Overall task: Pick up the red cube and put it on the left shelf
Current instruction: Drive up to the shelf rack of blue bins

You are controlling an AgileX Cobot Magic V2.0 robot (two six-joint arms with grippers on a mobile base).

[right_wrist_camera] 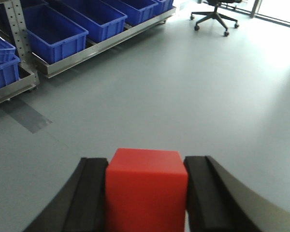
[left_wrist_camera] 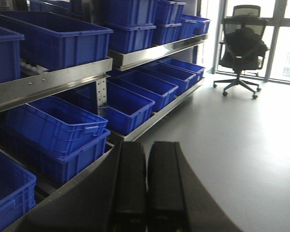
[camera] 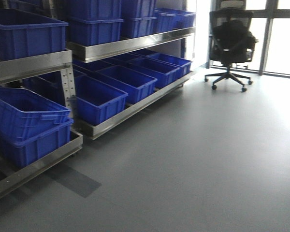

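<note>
Grey floor (camera: 193, 159); brushed-steel rack of dark-blue crates (camera: 130, 44) at 10 o'clock. For carrying there, right gripper (right_wrist_camera: 146, 193) clamps small red plastic cube (right_wrist_camera: 146, 186); left gripper (left_wrist_camera: 146, 183) closed, empty.

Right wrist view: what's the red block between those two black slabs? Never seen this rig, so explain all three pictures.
This is a two-armed robot on a mobile base. Each arm ends in a black gripper that closes like a clamp, and a camera on each wrist looks along it.

In the right wrist view, the slabs are the two sides of the right gripper. It is shut on the red cube, with the grey floor beyond.

In the left wrist view, the left gripper is shut with nothing in it.

The front view looks ahead from the robot's body. The left shelf, a steel rack loaded with blue crates, runs along the left. An office chair stands by the windows at the back. No arm shows in that view.
</note>
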